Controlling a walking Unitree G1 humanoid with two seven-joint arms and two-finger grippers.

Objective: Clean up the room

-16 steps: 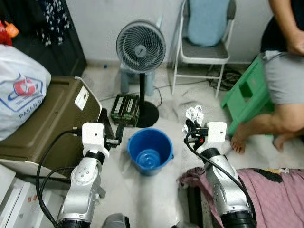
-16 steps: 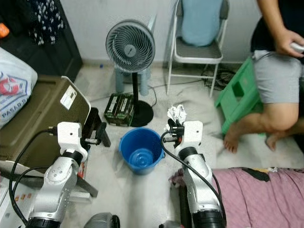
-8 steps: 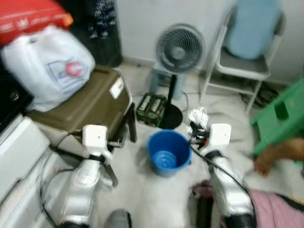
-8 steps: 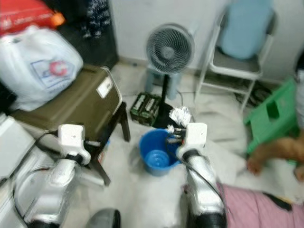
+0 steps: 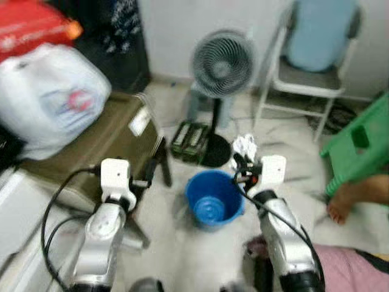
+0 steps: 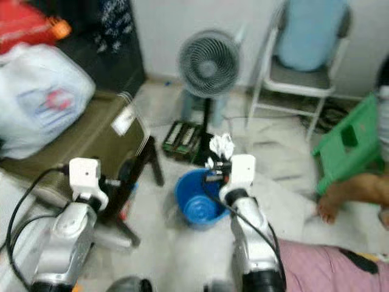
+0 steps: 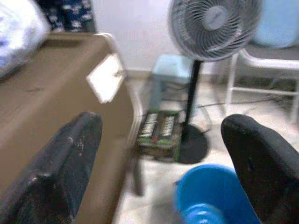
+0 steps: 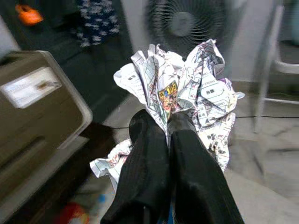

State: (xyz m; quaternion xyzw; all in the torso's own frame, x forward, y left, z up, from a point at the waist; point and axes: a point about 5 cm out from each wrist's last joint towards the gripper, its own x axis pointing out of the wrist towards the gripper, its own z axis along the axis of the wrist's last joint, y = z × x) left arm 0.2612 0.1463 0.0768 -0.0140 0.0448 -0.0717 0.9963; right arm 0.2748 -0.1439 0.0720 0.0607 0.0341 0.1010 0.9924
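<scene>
A crumpled newspaper ball [image 8: 187, 88] is pinched between the black fingers of my right gripper [image 8: 168, 126], which is shut on it. In the head views the paper [image 5: 245, 146] hangs just above the far right rim of a blue bucket [image 5: 213, 198] standing on the floor. The right gripper [image 5: 238, 163] is right behind that rim. My left gripper [image 7: 161, 123] is open and holds nothing; it is held left of the bucket, beside the olive case [image 5: 91, 140].
A standing fan [image 5: 223, 64] and a green box [image 5: 189, 139] are behind the bucket. A folding chair [image 5: 310, 67] and a green stool [image 5: 358, 143] stand to the right, with a person's foot [image 5: 355, 198] nearby. A white bag [image 5: 51, 100] lies on the case. Pink cloth [image 5: 358, 267] is at the lower right.
The camera has swung and blurred, so the whole scene shifted. My right gripper, still shut on the paper, now sits closer to the bucket's rim. The left gripper stays open.
</scene>
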